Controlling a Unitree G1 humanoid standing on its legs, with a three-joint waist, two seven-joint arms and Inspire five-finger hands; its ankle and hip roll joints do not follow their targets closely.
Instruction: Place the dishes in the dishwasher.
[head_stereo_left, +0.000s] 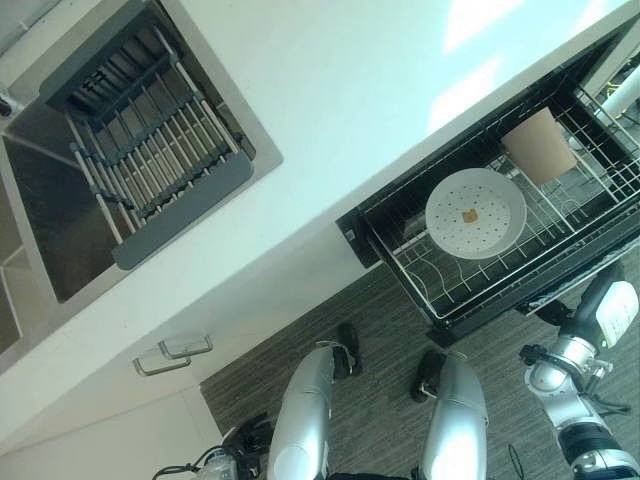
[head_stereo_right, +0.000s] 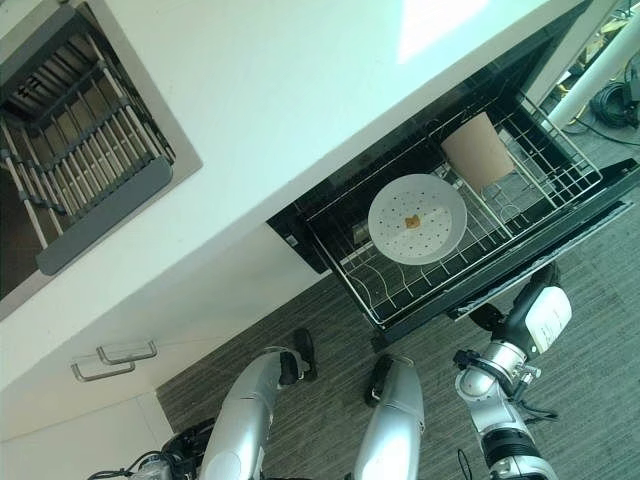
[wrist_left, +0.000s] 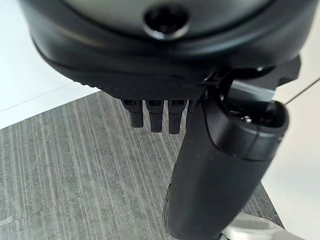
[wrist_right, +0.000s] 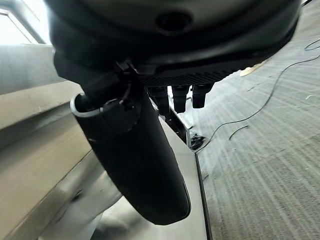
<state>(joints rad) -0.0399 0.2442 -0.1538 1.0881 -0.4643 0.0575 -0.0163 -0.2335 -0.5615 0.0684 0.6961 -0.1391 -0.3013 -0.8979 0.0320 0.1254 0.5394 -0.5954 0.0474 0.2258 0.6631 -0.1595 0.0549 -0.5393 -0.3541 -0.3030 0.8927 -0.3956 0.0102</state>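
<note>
Dishes racked, hands low and empty

Eye views: plate (head_stereo_left: 476, 213) lay flat in the pulled-out dishwasher rack (head_stereo_right: 400, 285), white, round, dotted with small holes, a small tan speck at its middle. Beside it, on the side away from the right hand (head_stereo_right: 540, 318), a brown cup (head_stereo_left: 540, 146) stood tilted among the wires. The right hand hung just outside the rack's front edge, apart from both dishes.

Left wrist view: left hand (wrist_left: 220, 170) showed relaxed fingers holding nothing, grey floor beyond them.

Right wrist view: the right hand's fingers were likewise loose and empty.

Judgement: any push on the rack should go squarely on its front rail, slowly, so the flat plate does not slide.
</note>
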